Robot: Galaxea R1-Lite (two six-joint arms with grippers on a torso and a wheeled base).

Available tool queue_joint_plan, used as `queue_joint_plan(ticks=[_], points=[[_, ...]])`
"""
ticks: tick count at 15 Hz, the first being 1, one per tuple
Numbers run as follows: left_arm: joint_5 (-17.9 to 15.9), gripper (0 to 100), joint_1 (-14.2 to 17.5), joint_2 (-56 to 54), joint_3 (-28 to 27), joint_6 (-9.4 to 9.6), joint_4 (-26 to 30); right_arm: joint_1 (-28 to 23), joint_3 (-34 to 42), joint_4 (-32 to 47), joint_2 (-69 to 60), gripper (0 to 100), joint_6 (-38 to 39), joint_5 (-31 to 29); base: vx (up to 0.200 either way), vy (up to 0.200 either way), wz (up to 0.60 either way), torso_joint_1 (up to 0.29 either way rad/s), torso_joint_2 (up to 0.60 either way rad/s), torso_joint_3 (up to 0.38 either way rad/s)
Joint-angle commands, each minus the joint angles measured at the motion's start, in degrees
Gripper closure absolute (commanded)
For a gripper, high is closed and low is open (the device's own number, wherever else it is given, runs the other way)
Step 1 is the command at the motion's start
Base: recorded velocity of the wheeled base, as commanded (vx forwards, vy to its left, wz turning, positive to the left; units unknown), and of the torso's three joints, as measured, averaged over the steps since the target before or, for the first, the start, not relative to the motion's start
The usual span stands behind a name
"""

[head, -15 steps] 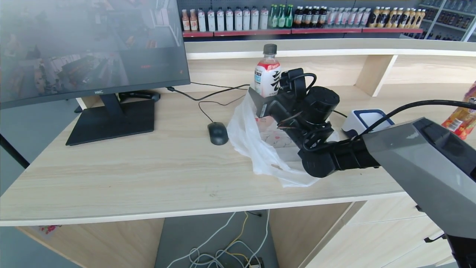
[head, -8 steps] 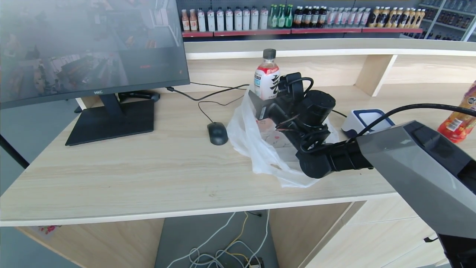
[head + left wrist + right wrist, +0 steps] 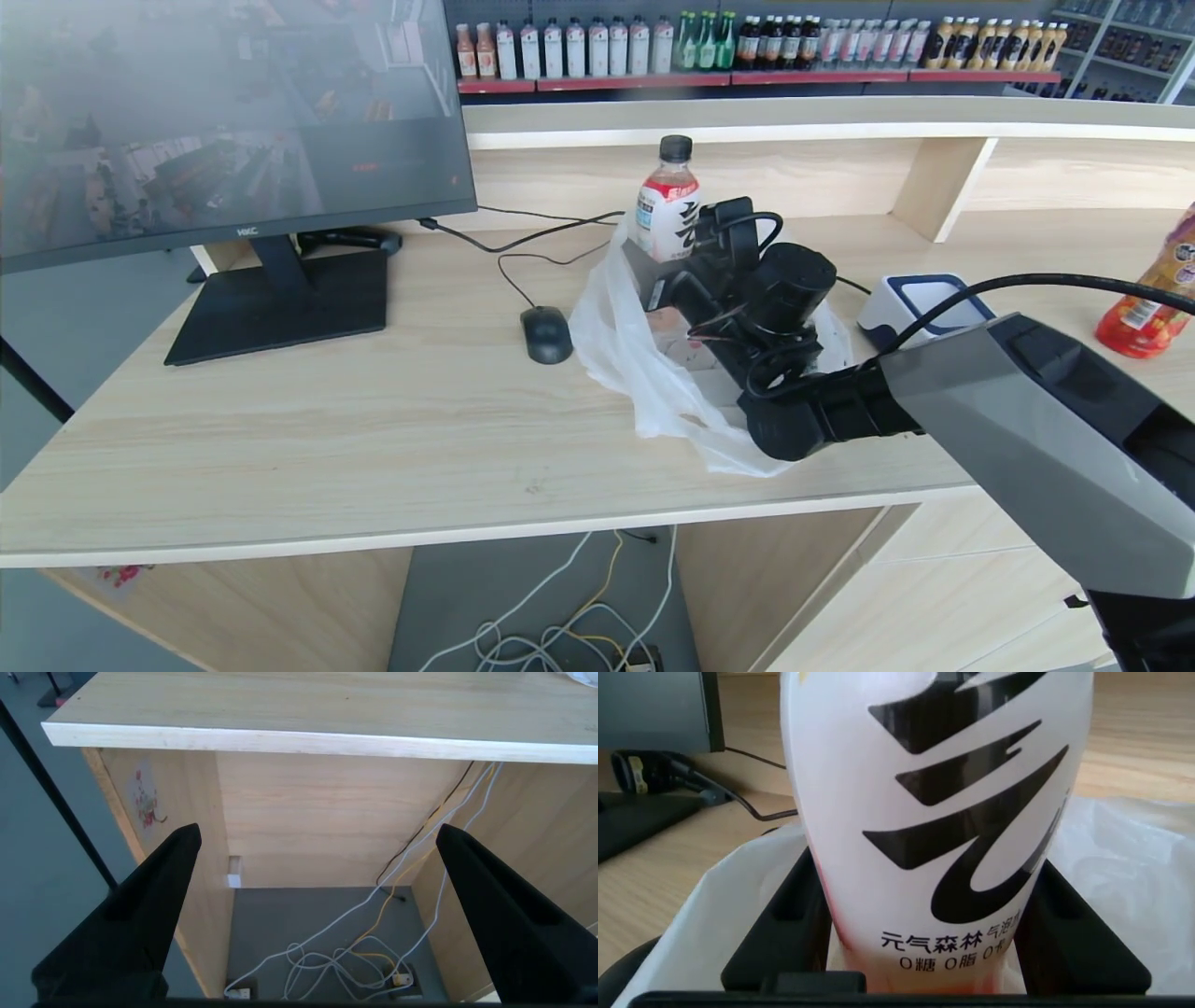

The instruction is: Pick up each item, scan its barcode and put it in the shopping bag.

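Bottle (image 3: 668, 207) upright, cap up, clamped between fingers of right end effector (image 3: 674, 257). Shopping bag (image 3: 644, 373) sits on surface (image 3: 327, 420) directly beneath end effector, its white plastic bunched on both sides of the fingers. Scanner (image 3: 910, 303) to end effector's right, apart. Left end effector (image 3: 318, 905) has fingers spread wide, holds nothing, and is in front of the surface edge.
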Motion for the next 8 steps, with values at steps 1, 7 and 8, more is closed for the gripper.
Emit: queue_joint_plan(ticks=[1, 7, 8], points=[[0.0, 0, 0.0, 0.0, 0.0, 0.02, 0.0, 0.0, 2.8, -1.0, 0.2, 100, 0.0, -0.1, 0.0, 0.0, 0.0, 0.0, 0.0, 0.0], [0.0, 0, 0.0, 0.0, 0.0, 0.02, 0.0, 0.0, 3.6, -1.9, 0.1, 100, 0.0, 0.0, 0.0, 0.0, 0.0, 0.0, 0.0, 0.0], [0.0, 0, 0.0, 0.0, 0.0, 0.02, 0.0, 0.0, 3.6, -1.9, 0.0, 100, 0.0, 0.1, 0.0, 0.0, 0.0, 0.0, 0.0, 0.0]])
